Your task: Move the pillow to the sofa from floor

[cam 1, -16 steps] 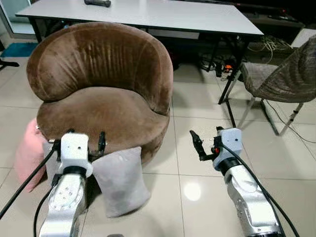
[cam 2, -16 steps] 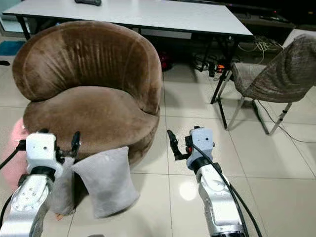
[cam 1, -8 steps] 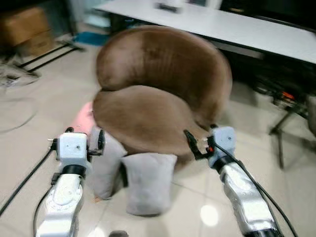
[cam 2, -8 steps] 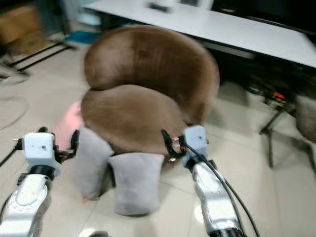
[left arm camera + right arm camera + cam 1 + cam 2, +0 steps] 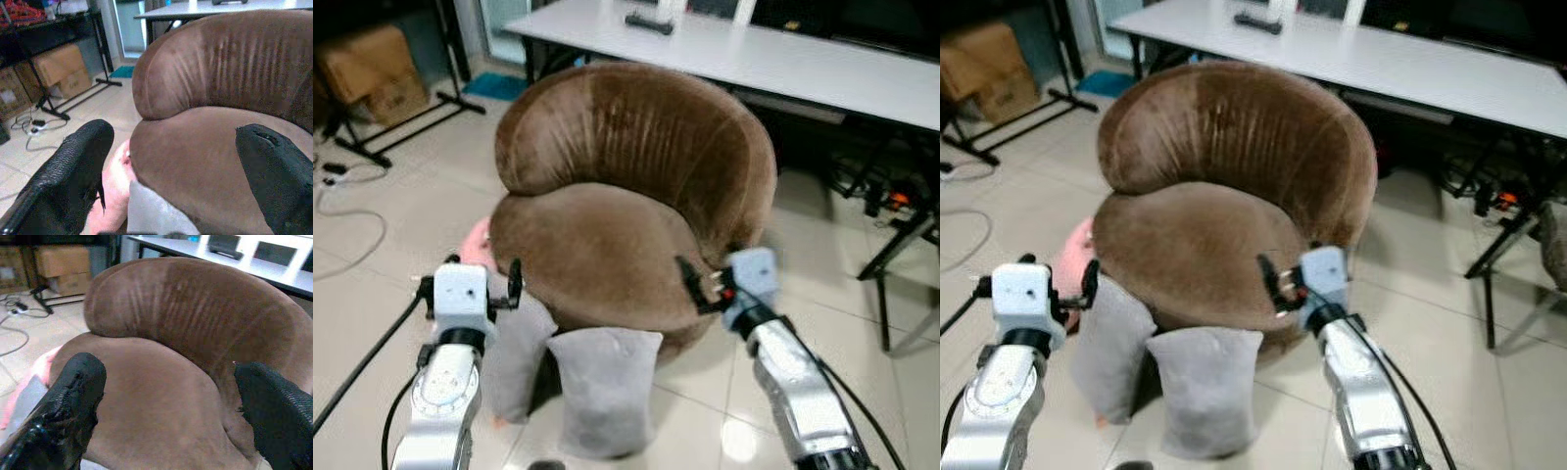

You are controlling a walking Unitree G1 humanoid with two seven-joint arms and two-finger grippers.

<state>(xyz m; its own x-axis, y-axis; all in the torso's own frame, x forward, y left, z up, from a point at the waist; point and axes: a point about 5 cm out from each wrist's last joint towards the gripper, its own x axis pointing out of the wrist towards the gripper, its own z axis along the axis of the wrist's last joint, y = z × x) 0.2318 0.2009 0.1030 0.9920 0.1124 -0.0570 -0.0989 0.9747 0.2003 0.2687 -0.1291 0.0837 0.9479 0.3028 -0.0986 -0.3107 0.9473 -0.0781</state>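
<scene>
Two grey pillows stand on the tiled floor against the front of the brown round sofa (image 5: 626, 186): one (image 5: 605, 390) in the middle, a second (image 5: 522, 352) to its left. A pink pillow (image 5: 476, 243) lies behind them beside the sofa. My left gripper (image 5: 481, 276) hovers open just above the left grey pillow, and in the left wrist view its fingers (image 5: 73, 181) frame the sofa seat. Held apart and empty, my right gripper (image 5: 708, 279) is open at the sofa's front right edge, above and right of the middle pillow.
A white table (image 5: 803, 69) with a black remote (image 5: 649, 22) stands behind the sofa. A cardboard box (image 5: 370, 67) and a black rack foot (image 5: 406, 122) are at the far left, with a cable (image 5: 347, 211) on the floor. Black table legs (image 5: 899, 250) stand at right.
The whole picture has swung and shifted, so the camera moved: sofa and pillows now sit centred before me. Both grippers keep the same open pose; the right one now shows against the sofa's edge.
</scene>
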